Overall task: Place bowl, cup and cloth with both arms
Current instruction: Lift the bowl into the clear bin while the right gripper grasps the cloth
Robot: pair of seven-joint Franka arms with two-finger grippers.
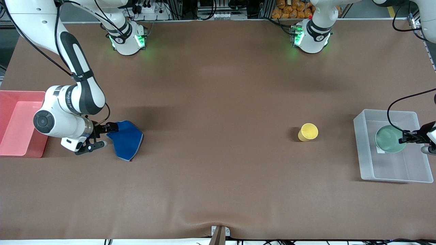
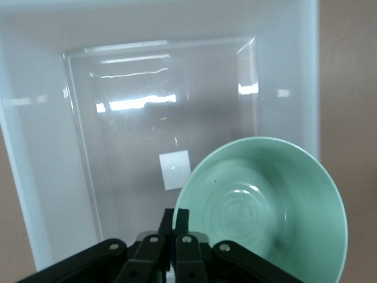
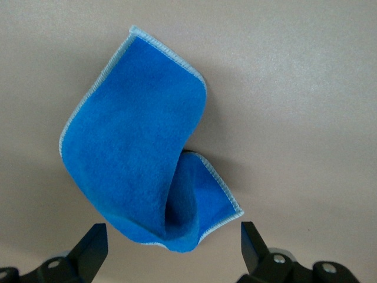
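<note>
My left end effector [image 2: 174,236] is clamped tight on the rim of the bowl [image 1: 390,139], and I'm holding that pale mint dish tilted over the clear plastic bin [image 1: 364,153] at the left arm's end of the counter [image 1: 218,102]. From my left wrist view the bowl [image 2: 265,206] shows its rings inside, rim pinched between my fingers [image 2: 181,221], with the bin's floor [image 2: 129,147] and a small white label [image 2: 175,170] below it. Whether the bowl touches the bin floor, I cannot tell.

Over at the right arm's end, my right end effector [image 1: 102,136] hovers above the counter just beside the cloth [image 1: 126,139], jaws spread wide and holding nothing. In the right wrist view the two fingers [image 3: 91,247] stand apart on either side of the blue cloth [image 3: 141,171], which lies folded over on itself on the brown surface, pale blue stitching showing along its edges. The red tray [image 1: 6,98] sits at the counter's edge, close to my right arm's wrist.

The yellow cup [image 1: 308,132] stands alone on the counter between cloth and bin, much closer to the bin.
</note>
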